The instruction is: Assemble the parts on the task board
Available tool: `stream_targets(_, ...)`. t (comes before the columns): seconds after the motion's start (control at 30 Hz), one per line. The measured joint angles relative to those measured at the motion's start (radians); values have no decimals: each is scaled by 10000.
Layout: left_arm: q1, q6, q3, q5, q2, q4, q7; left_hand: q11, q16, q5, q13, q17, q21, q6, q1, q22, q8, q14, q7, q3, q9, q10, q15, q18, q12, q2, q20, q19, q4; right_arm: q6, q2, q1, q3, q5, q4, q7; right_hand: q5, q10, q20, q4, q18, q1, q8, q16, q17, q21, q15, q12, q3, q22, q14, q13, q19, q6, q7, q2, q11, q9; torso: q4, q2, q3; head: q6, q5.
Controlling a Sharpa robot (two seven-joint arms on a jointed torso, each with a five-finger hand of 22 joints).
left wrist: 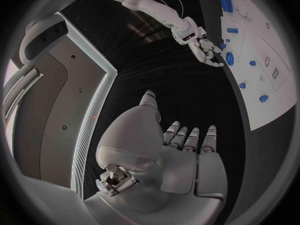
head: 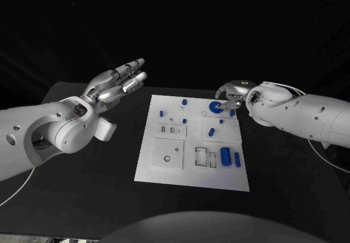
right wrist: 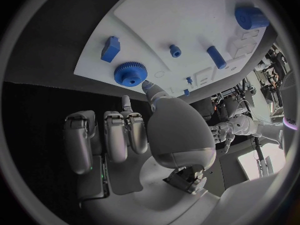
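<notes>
The right hand (head: 232, 94) reaches over the far edge of the white board (head: 164, 174) – its fingertips (right wrist: 149, 87) sit right at the blue gear (head: 216, 107), but I cannot tell if it grips it. The left hand (head: 117, 83) is open above the black table (head: 87, 192), holding nothing.

task board (left wrist: 275, 112) wholly in view, small parts (head: 172, 120) indistinct

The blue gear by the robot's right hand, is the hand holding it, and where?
Nothing is held. The right hand hovers just beside the blue gear on the task board, fingertips near its toothed rim, not gripping. The left hand is open, empty.
</notes>
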Motion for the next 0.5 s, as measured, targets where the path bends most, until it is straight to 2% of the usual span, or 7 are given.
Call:
stream_targets(0.2, 0, 24, 0, -34, -1, -2, 3, 0, 0, 0, 0, 1, 0, 0, 0, 0, 40, 0, 0, 0, -1, 0, 0, -1, 0, 0, 0, 0, 0, 236, 105, -74, 3, -55, -170, -140, 151, -1, 0, 0, 0, -55, 33, 0, -1, 0, 1, 0, 0, -1, 0, 0, -1, -246, 59, -55, 75, 142, 0, -2, 0, 65, -38)
stream_targets(0.43, 0, 41, 0, -57, -14, -2, 5, 0, 0, 0, 0, 2, 38, 0, 0, 0, 40, 0, 0, -29, 0, 0, 0, 0, 0, 0, 0, 0, 30, 385, 148, -99, 3, -87, -232, -177, 151, -1, 35, -36, 2, -76, 33, 0, -1, -1, 1, -1, 37, -1, -1, -2, 34, -313, 74, -76, 75, 225, 0, -7, 0, 38, -22)
stream_targets(0.5, 0, 45, 0, -62, -14, -2, 5, 0, 0, 0, 0, 2, 38, 0, 0, 0, 40, 0, 0, -30, 0, 0, 0, 1, 0, 0, 0, 0, 30, 409, 166, -103, 3, -92, -247, -177, 287, -1, 35, -118, 1, -76, 153, 0, -2, -1, 1, -1, 118, -2, -1, -2, 34, -313, 74, -76, 75, 299, 0, -7, 0, 34, -20)
